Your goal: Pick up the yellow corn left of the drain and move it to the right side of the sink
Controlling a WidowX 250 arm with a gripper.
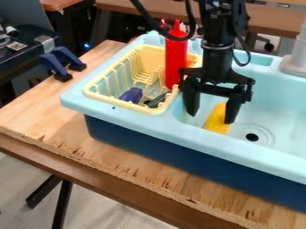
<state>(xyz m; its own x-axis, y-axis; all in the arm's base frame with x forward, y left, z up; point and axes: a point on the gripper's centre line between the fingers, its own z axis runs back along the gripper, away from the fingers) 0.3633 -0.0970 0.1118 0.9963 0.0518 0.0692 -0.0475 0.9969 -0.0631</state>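
Yellow object: smooth, plain yellow, elongated, narrower at the top and wider toward the lower end. Lies in the light-blue sink basin, near the front wall, just left of the drain as seen by the camera. Right edge partly hidden by one finger, exact shape unclear.

End effector: pointing down over the basin, fingers spread wide, grip empty. Object shows in the gap, closer to the camera-right finger. Can't tell if that finger touches it.

Around it: pale yellow dish rack set in the left side of the sink unit. Red bottle upright at the rack's right side, close beside the arm. Purple item and a dark item low in the rack, near its front. Grey faucet base on the back rim, far right. Unit sits on a plywood worktop; blue clamps at its far left edge.

Tight spots: bottle and rack rim on one side, front basin wall on the other.
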